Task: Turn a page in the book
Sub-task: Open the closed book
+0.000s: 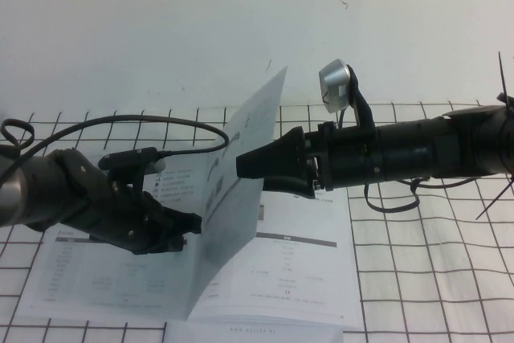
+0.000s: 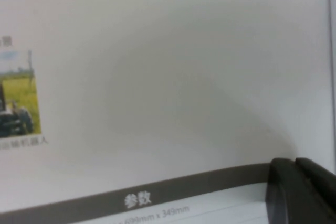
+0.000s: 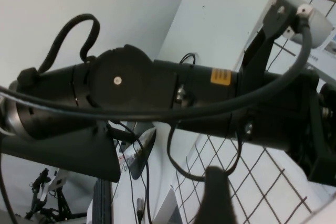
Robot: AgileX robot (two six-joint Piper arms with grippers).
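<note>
The book (image 1: pixel 309 279) lies open on the grid table. The page (image 1: pixel 241 198) stands almost upright from the spine, its grey face toward the left. My right gripper (image 1: pixel 241 166) is wide open, and its tip reaches past the page's free edge at mid height. My left gripper (image 1: pixel 193 226) is shut, low on the page's left side near the spine, over the left leaf. In the left wrist view its fingers (image 2: pixel 294 182) lie together against a white printed leaf (image 2: pixel 173 93) with a grey bar. In the right wrist view one dark finger (image 3: pixel 216 198) shows over the grid.
A white sheet edge (image 1: pixel 241 331) shows under the book's near side. The grid mat (image 1: pixel 434 263) stretches right of the book. A black cable (image 1: pixel 161 122) loops over my left arm, which crosses the right wrist view (image 3: pixel 157 87). A white wall (image 1: pixel 161 22) stands behind.
</note>
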